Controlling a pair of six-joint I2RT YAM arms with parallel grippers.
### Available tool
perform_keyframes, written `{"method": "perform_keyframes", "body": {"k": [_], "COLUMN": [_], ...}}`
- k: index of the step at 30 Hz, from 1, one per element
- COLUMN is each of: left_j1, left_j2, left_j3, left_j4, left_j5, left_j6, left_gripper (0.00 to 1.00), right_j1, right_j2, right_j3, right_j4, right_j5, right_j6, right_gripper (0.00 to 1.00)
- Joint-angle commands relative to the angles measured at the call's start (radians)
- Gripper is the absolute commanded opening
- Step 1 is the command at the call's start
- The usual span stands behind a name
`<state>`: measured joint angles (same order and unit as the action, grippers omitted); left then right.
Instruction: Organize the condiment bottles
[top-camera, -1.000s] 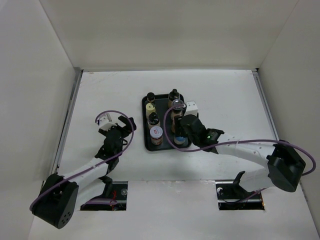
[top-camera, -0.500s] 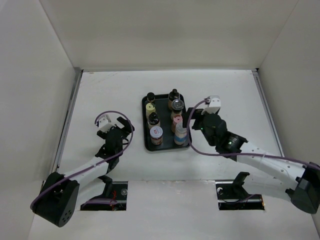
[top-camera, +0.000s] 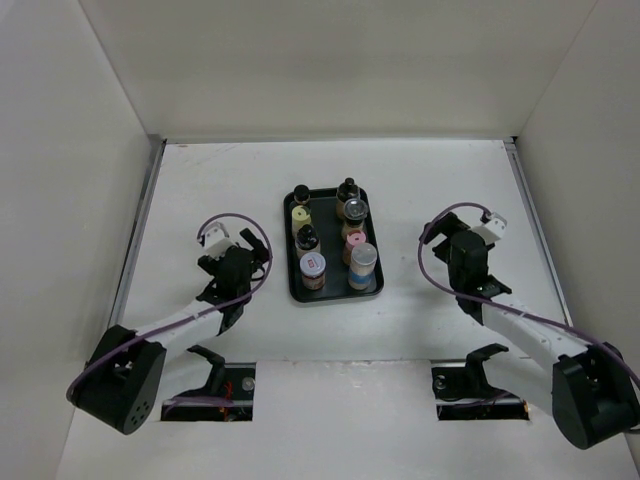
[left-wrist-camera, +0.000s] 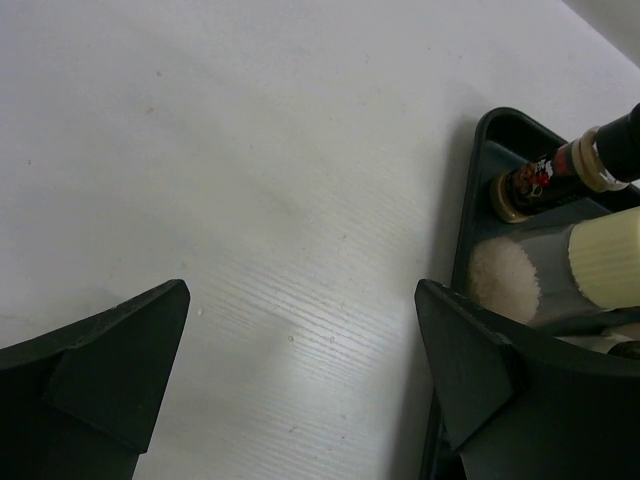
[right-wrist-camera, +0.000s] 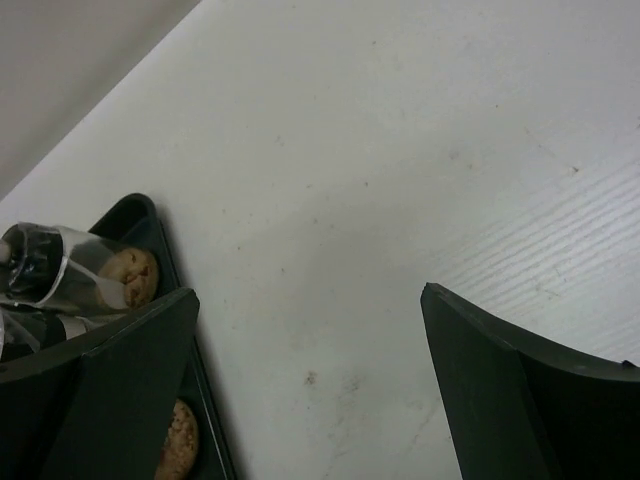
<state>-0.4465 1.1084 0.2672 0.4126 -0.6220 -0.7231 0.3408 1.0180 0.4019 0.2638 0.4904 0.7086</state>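
Observation:
Several condiment bottles stand in two rows in the black tray (top-camera: 292, 262): a yellow one (top-camera: 300, 216), a silver-capped jar (top-camera: 354, 208), a pink-capped one (top-camera: 353, 238), a grey-capped one (top-camera: 362, 262) and a red-and-white-capped one (top-camera: 313, 268). My left gripper (top-camera: 240, 262) is open and empty over bare table left of the tray; its wrist view shows the tray's corner (left-wrist-camera: 478, 150) and bottles lying sideways in view (left-wrist-camera: 560, 165). My right gripper (top-camera: 462, 252) is open and empty to the right of the tray; its wrist view shows the tray edge (right-wrist-camera: 165, 245) and a clear jar (right-wrist-camera: 90, 270).
White walls enclose the table on the left, back and right. Two cut-outs (top-camera: 225, 385) (top-camera: 478, 390) lie at the near edge by the arm bases. Purple cables loop over both arms.
My right gripper has let go at the tray's near right corner and drawn back to the right, leaving the grey-capped bottle standing there. My left gripper has shifted slightly.

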Motion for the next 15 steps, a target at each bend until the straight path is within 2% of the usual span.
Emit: {"method": "perform_keyframes", "body": {"k": [1,7,15], "left_j1": [-0.008,-0.03,-0.022], "left_j2": [0.028,0.091,0.08], "left_j3": [0.058,0.087,0.079], "left_j4": [0.012,0.02,0.025], "left_j5": [-0.015,-0.012,-0.007], "left_j6": [-0.009,-0.009,-0.006], "left_gripper": [1.0,1.0,1.0], "right_j1": [-0.015,-0.029,-0.023], "right_j2": [-0.018,-0.001,0.001], "right_j3": [-0.009,-0.023,-0.017], "right_j4": [0.129,0.143,0.143], "right_j5": [-0.047,-0.029,-0.018], "right_j6": [0.057,0.052,0.042], "right_gripper": [1.0,1.0,1.0]}}
